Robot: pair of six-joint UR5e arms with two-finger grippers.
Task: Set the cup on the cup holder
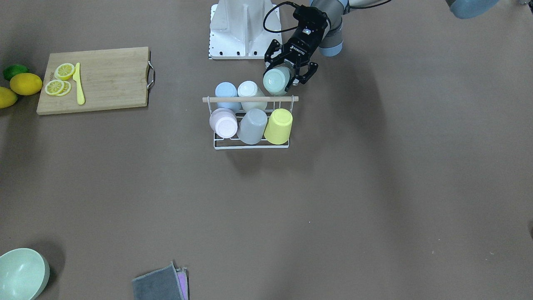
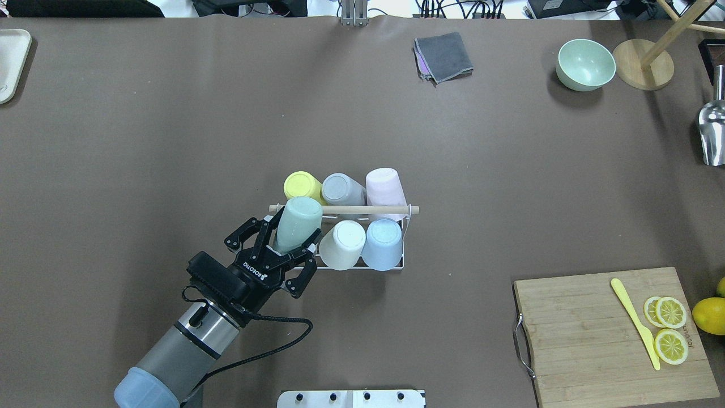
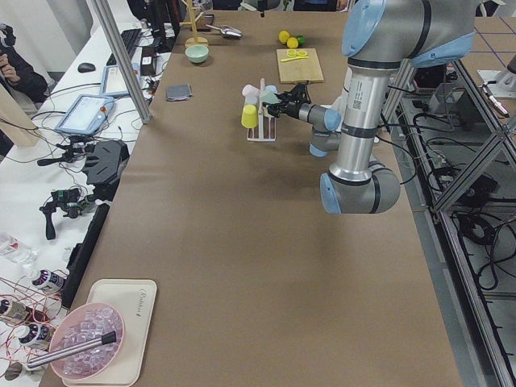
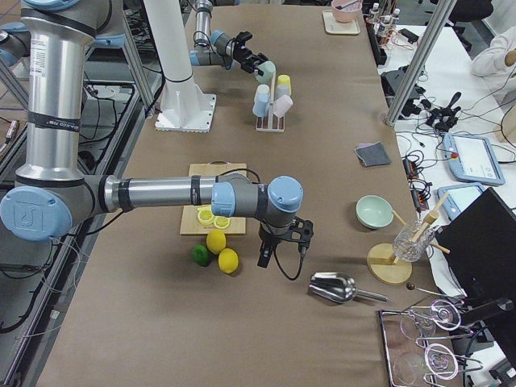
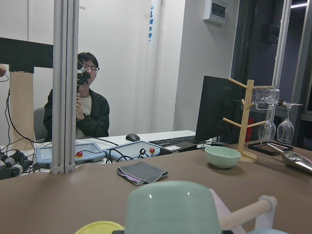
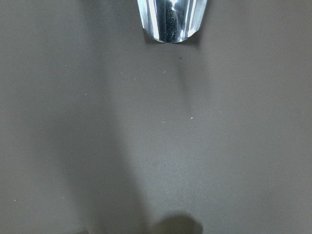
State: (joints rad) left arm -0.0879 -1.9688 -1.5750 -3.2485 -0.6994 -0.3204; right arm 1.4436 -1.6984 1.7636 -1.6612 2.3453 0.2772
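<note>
The right gripper (image 4: 282, 240) shows plainly in the right camera's view, near the lemons, with its jaws open. Its own camera sees just table (image 6: 204, 146) and the tip of a metal scoop (image 6: 170, 19). The left wrist camera cuts the mint cup (image 5: 173, 207) off at the bottom edge. From overhead, the left gripper (image 2: 290, 247) holds that cup near its mouth, a finger on each side. The cup tilts away from the gripper, its base overlapping the wooden rod of the cup holder (image 2: 362, 209) at the robot's left end. Any prong inside is hidden. A white cup (image 2: 345, 241) sits just beside it, a yellow cup (image 2: 303, 184) just beyond.
</note>
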